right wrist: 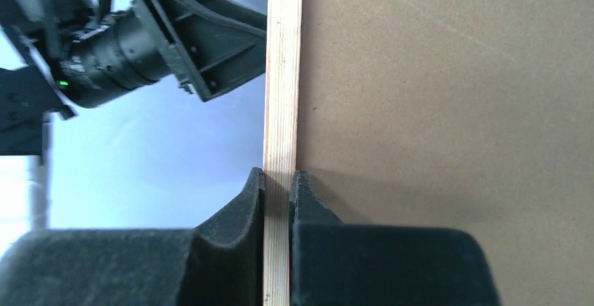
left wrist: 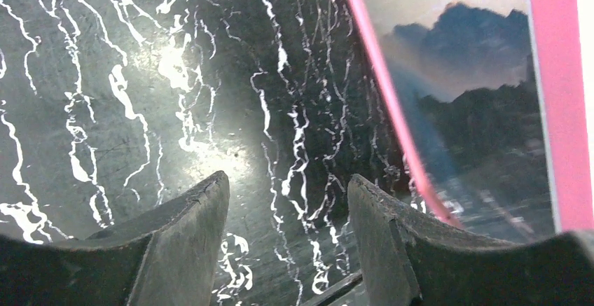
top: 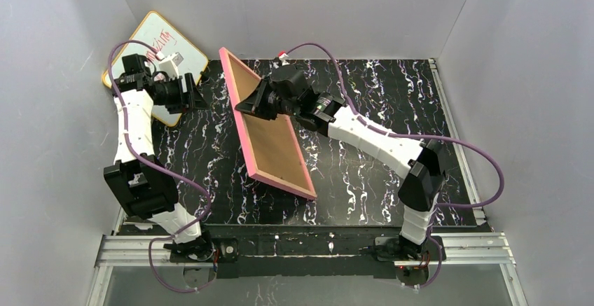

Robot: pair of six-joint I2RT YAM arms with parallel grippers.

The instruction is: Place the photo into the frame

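The frame (top: 237, 113) stands tilted on one long edge on the black marbled table, its pink rim toward the left arm and a brown backing board (top: 270, 134) facing the camera. My right gripper (top: 246, 107) is shut on the frame's upper side rail; in the right wrist view the fingers (right wrist: 278, 174) pinch the light wooden rail (right wrist: 282, 75) beside the backing board (right wrist: 448, 96). The left wrist view shows the frame's pink front (left wrist: 555, 96) with the photo (left wrist: 476, 110) of dark headlands inside its border. My left gripper (left wrist: 287, 183) hangs open and empty over the table, left of the frame (top: 195, 93).
A yellow-edged whiteboard (top: 150, 36) with red writing leans in the back left corner, partly behind the left arm. Grey walls close in on the left, back and right. A metal rail (top: 308, 246) runs along the near edge by the arm bases.
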